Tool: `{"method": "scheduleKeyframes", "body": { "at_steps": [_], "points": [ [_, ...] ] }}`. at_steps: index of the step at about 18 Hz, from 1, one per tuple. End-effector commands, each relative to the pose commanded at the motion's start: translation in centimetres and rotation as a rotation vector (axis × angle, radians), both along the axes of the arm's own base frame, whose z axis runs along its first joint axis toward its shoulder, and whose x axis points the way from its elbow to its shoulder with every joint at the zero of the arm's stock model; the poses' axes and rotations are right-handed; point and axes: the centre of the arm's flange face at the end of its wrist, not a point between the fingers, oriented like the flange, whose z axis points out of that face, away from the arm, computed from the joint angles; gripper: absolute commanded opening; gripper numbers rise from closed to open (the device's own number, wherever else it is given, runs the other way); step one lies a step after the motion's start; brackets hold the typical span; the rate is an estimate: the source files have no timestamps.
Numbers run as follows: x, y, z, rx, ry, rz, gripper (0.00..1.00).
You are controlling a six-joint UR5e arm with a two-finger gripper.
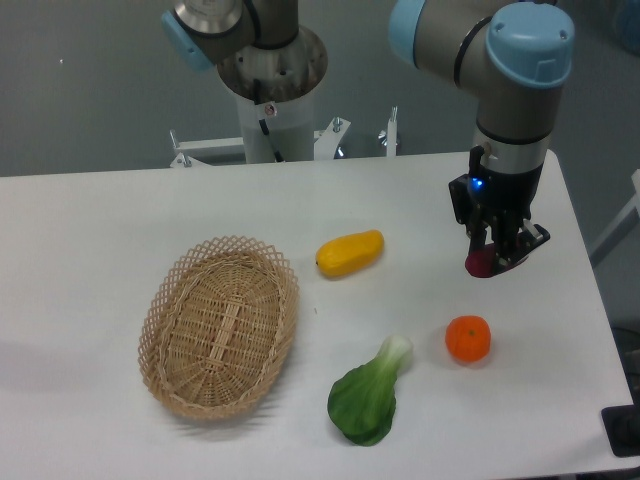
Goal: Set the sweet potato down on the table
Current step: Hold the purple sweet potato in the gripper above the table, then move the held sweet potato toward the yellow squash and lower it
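The sweet potato (480, 264) shows only as a reddish-purple end poking out below the fingers; the rest is hidden by them. My gripper (497, 255) is shut on it and holds it at the right side of the white table (90, 230), above and a little right of the orange. The sweet potato does not touch the tabletop.
An orange (468, 339) lies just below the gripper. A yellow oblong fruit (350, 253) lies mid-table. A green leafy vegetable (368, 394) lies near the front edge. An oval wicker basket (219, 325) stands empty at the left. The table's right edge is close to the gripper.
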Motion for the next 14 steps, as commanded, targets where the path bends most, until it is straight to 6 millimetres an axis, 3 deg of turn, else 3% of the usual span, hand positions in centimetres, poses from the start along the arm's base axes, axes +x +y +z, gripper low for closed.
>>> {"method": "scheduleKeyframes", "body": {
  "at_steps": [9, 14],
  "points": [
    [1.0, -0.5, -1.1, -0.011, -0.015, 0.001, 0.34],
    [2.2, -0.8, -4.1, -0.029, -0.054, -0.003, 0.34]
  ]
}}
